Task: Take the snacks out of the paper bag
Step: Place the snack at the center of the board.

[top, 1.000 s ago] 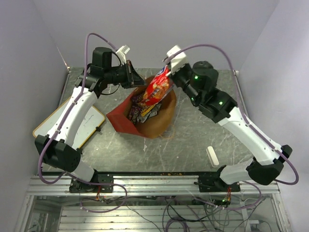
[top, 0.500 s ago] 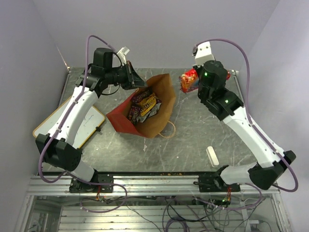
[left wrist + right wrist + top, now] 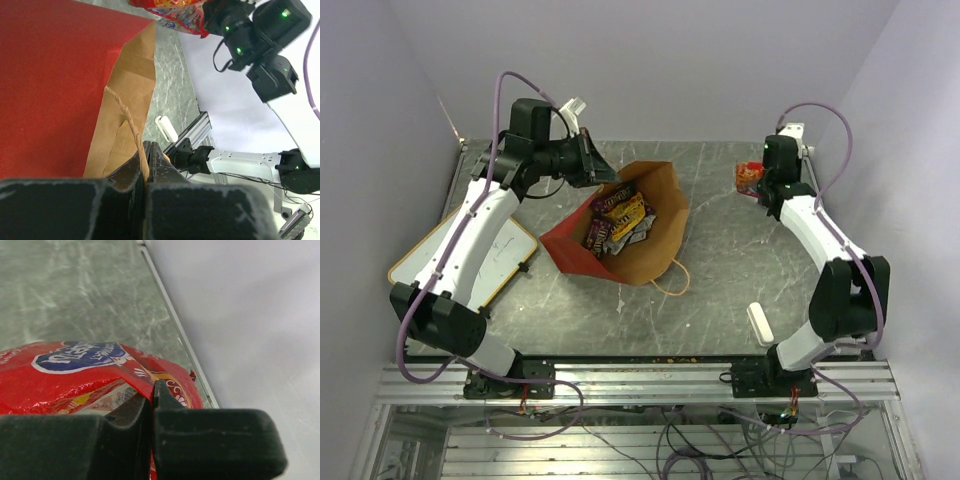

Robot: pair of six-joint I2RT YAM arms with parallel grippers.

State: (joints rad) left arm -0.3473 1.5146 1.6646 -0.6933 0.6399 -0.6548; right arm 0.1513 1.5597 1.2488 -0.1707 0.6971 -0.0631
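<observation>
Moved: right claw (image 3: pixel 151 390) has swung red packet (image 3: pixel 75 375) out of paper bag (image 3: pixel 662 215), over to far-right corner of surface (image 3: pixel 720 270)
White block (image 3: pixel 758 323): near right, well apart from bag
Whiteboard (image 3: pixel 500 262): near left, at surface edge
Paper bag: mid-surface, upright, mouth open
Candy wrappers (image 3: pixel 618 220): piled inside bag
Left claw (image 3: pixel 146 150): together, clamped on bag rim at tan handle
Right claw: together, clamped on packet edge, near far-right wall
</observation>
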